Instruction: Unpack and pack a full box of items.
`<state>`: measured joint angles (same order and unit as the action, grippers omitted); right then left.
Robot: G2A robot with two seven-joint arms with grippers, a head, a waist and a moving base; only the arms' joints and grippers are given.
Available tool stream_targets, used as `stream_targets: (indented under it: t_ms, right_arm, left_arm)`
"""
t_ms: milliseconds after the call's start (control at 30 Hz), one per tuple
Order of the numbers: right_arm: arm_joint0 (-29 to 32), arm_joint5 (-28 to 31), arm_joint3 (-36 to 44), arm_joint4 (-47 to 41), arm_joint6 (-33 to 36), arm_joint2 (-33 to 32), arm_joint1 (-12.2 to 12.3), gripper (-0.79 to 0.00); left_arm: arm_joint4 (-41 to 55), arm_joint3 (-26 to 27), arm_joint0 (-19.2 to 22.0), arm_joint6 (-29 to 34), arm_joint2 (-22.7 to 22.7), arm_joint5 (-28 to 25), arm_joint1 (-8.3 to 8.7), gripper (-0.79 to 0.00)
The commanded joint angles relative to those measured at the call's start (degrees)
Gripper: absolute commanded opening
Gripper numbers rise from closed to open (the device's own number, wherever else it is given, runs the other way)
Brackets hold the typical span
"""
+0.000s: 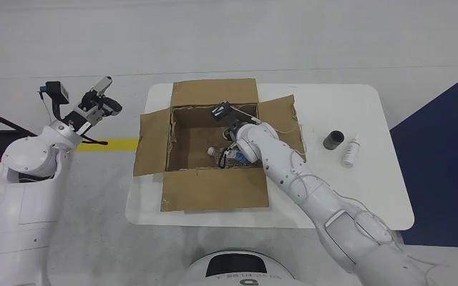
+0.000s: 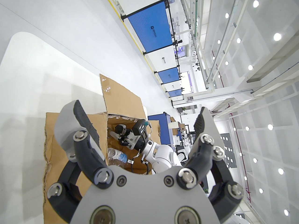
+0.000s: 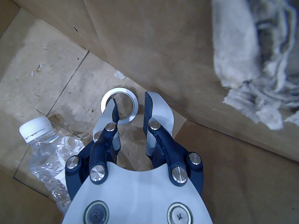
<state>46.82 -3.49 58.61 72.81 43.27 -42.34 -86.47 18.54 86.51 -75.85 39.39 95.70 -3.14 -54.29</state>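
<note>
**A:** Where does the ring [image 3: 123, 91] lie?

**B:** Flat on the floor of the box [image 1: 215, 136], close to one wall. A crumpled clear bottle [image 3: 46, 150] lies near it, and a frayed, torn edge of the box's own cardboard shows higher up.

**A:** And the right gripper [image 3: 130, 96]?

**B:** It is lowered into the box with its fingers apart, straddling the ring's rim. One tip is inside the hole, the other just outside. A gap shows beside the outer pad, so nothing is clamped.

**A:** The left gripper [image 2: 139, 104]?

**B:** It is spread wide and empty, held beyond the edge of the table [image 1: 343, 193], well apart from the box.

**A:** How should the ring handle?

**B:** Judging by its look, it is bright metal: rigid, not fragile, and probably heavy for its bulk. The polished wall is likely slippery. Because it lies flat, it offers no purchase from above except at the rim.

**A:** Where should it be held, then?

**B:** Across the wall, as the fingers now stand, one pad on the inner face and one on the outer. The pads should go deep enough for their ribbed faces to bear fully on the metal. A shallow bite could let the ring pivot or slide out on lifting.

**A:** Any constraint?

**B:** The cardboard wall stands just beside the outer finger, so there is little room on that side.
</note>
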Motion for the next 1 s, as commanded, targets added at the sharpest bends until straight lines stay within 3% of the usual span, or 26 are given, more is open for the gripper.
stream_targets:
  t_ms: [0, 667, 700, 967]
  right_arm:
    - [0.00, 0.00, 0.01, 0.00, 0.00, 0.00, 0.00, -0.526]
    - [0.00, 0.00, 0.01, 0.00, 0.00, 0.00, 0.00, -0.526]
    - [0.14, 0.05, -0.02, -0.01, -0.26, 0.02, -0.02, 0.000]
    - [2.87, 0.57, 3.72, 2.53, -0.53, -1.30, 0.57, 0.000]
  left_arm:
    - [0.00, 0.00, 0.01, 0.00, 0.00, 0.00, 0.00, 0.000]
    - [0.00, 0.00, 0.01, 0.00, 0.00, 0.00, 0.00, 0.000]
    - [0.00, 0.00, 0.01, 0.00, 0.00, 0.00, 0.00, 0.000]
    - [0.00, 0.00, 0.01, 0.00, 0.00, 0.00, 0.00, 0.000]
